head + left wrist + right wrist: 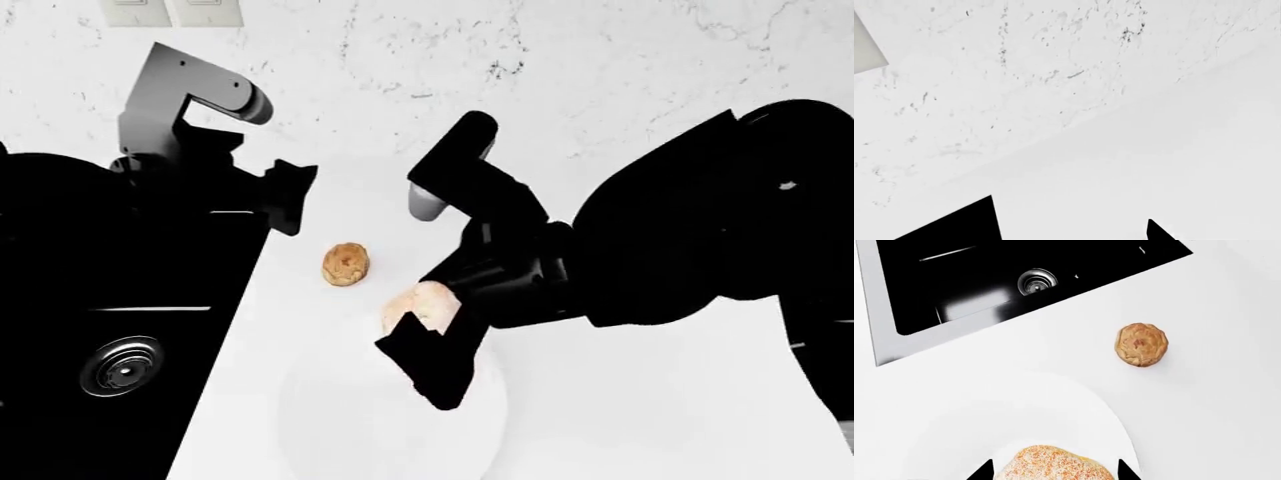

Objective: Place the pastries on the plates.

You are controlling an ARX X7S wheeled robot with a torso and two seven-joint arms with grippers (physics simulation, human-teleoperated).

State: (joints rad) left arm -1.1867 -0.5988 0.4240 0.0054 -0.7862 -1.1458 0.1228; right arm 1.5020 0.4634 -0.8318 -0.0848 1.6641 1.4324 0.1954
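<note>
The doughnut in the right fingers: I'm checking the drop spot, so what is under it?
Under the doughnut lies the plain white plate, on the white counter. The right gripper hides the plate directly beneath, so contact cannot be judged. The bun sits off the plate.

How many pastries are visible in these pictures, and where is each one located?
2. The golden-brown bun lies on the bare counter beside the sink. The iced doughnut sits between the right gripper's fingers, over the white plate. The arms might hide others.
</note>
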